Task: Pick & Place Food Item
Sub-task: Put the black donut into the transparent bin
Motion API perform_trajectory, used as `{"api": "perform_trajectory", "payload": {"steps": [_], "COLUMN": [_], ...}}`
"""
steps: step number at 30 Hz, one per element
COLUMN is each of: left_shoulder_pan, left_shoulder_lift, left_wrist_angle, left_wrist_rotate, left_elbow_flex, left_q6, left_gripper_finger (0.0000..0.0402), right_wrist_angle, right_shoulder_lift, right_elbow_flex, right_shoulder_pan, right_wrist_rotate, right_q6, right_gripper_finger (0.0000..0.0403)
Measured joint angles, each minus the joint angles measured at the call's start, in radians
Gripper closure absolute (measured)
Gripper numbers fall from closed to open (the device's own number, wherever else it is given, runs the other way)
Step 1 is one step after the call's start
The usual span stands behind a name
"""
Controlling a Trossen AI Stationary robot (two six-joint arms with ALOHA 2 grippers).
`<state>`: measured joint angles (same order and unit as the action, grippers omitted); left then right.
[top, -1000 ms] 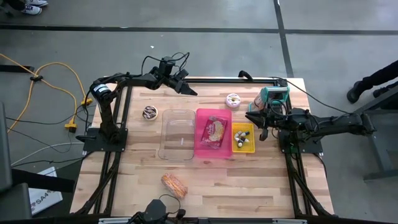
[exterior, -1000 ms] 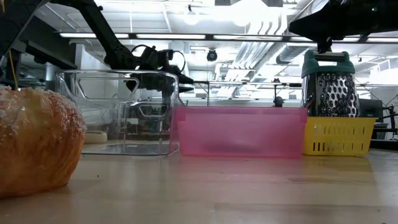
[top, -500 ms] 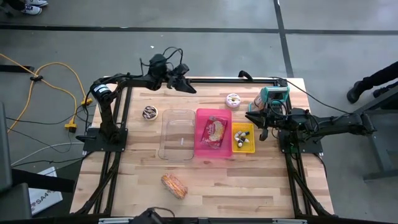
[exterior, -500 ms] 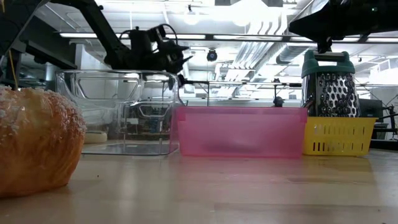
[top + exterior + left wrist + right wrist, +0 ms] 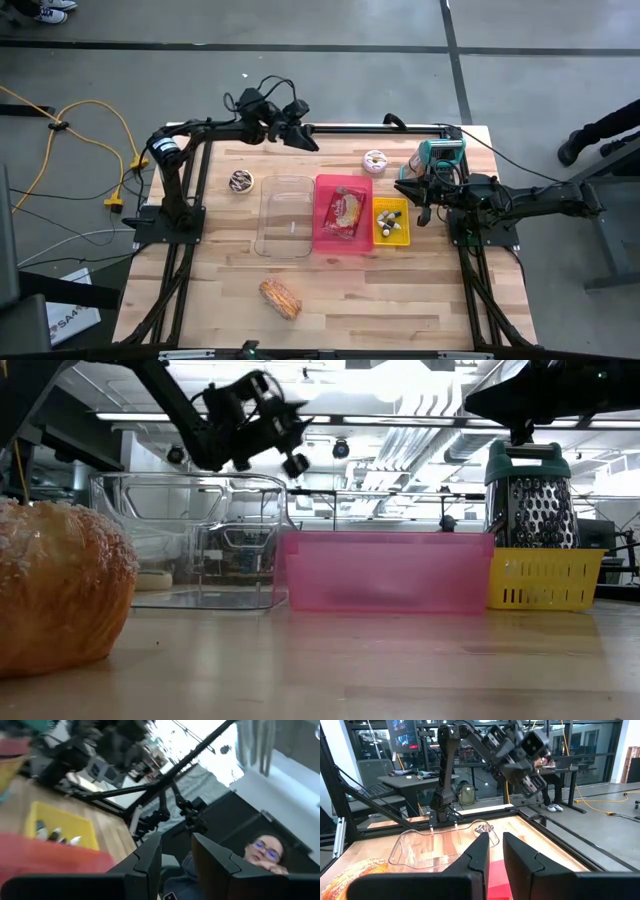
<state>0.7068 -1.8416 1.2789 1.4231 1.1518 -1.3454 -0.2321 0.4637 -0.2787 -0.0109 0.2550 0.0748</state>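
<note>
A sugared bread loaf lies on the wooden table near its front edge, large at the left of the low view. A wrapped pastry lies inside the pink bin. My left gripper hangs high over the table's far edge, beyond the clear container, pointing level; its fingers stand a little apart with nothing between them. My right gripper waits above the yellow basket, fingers nearly together and empty.
A clear container, the pink bin and the yellow basket stand side by side mid-table. A teal-handled grater and a small donut sit at the far right, a small chocolate-iced donut at the far left. A person sits beyond the table.
My left gripper has risen well above the clear container's far rim and tipped up from slanting downward to level, rolling as it went. Its finger gap looks unchanged. Nothing on the table has moved.
</note>
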Motion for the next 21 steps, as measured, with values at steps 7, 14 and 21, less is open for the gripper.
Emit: {"api": "perform_trajectory", "payload": {"steps": [7, 14, 21], "left_shoulder_pan": [-0.09, -0.165, -0.196], "left_shoulder_lift": [0.0, 0.0, 0.0], "left_wrist_angle": [-0.074, -0.272, -0.499], "left_wrist_rotate": [0.004, -0.01, -0.119], "left_elbow_flex": [0.125, 0.201, 0.277], "left_q6": [0.021, 0.179, 0.367], "left_gripper_finger": [0.0298, 0.0298, 0.0298], "right_wrist_angle": [0.0, 0.0, 0.0], "right_shoulder_lift": [0.0, 0.0, 0.0], "right_elbow_flex": [0.0, 0.0, 0.0], "right_shoulder_pan": [0.0, 0.0, 0.0], "right_wrist_rotate": [0.0, 0.0, 0.0], "right_q6": [0.0, 0.0, 0.0], "right_gripper_finger": [0.0359, 0.0359, 0.0359]}}
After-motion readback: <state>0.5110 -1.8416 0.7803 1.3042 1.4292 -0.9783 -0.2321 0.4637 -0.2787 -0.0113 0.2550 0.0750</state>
